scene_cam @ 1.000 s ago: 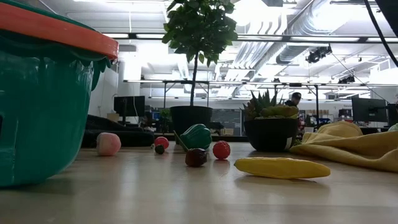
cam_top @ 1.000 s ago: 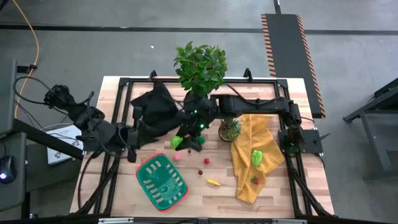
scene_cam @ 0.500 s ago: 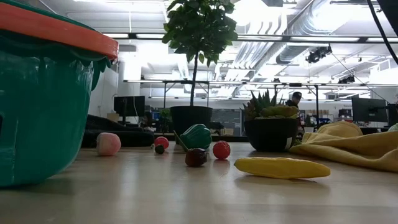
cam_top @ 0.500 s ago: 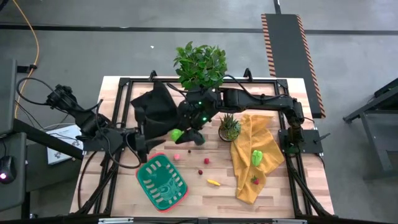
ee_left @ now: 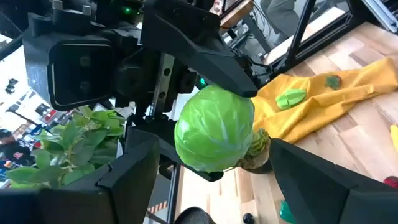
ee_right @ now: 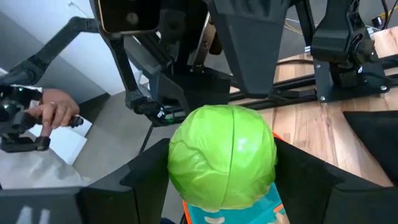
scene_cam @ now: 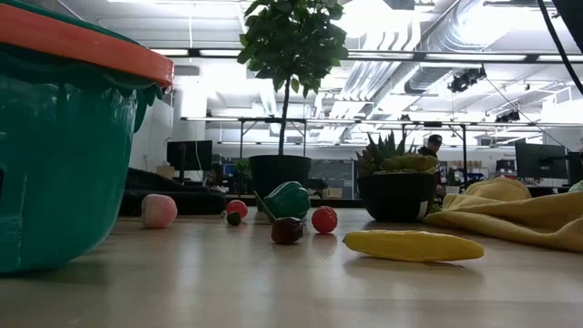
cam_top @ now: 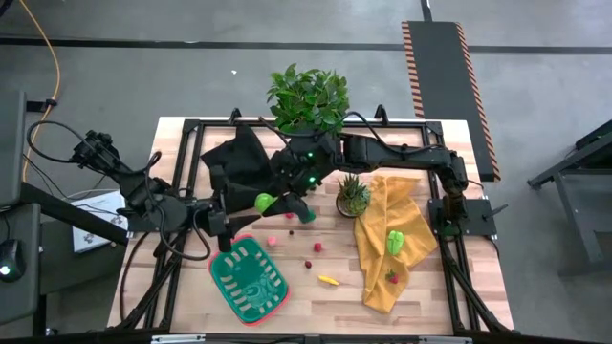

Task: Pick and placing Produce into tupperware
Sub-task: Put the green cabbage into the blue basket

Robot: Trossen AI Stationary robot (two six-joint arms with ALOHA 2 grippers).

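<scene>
One wooden table [cam_top: 316, 291] carried two cloths, a black cloth [cam_top: 239, 158] at the back and a yellow cloth [cam_top: 390, 244] on the right side, and two potted plants: one large leafy plant [cam_top: 308, 97] and one small spiky plant [cam_top: 352, 195] just beside the yellow cloth. One green tupperware [cam_top: 249, 280] with a red rim lay near the front, with no produce in it. Above its far edge the right gripper [cam_top: 277, 203] pinched one green cabbage [cam_top: 262, 202], while the left gripper [cam_top: 232, 206], facing it, stood with its fingers spread on either side of the same cabbage without pressing it. On the bare wood lay one yellow banana-like piece [cam_top: 328, 281], one pink piece [cam_top: 272, 241] and three small red pieces [cam_top: 316, 247]. On the yellow cloth rested one green piece [cam_top: 395, 242] and one small red piece [cam_top: 391, 277].
</scene>
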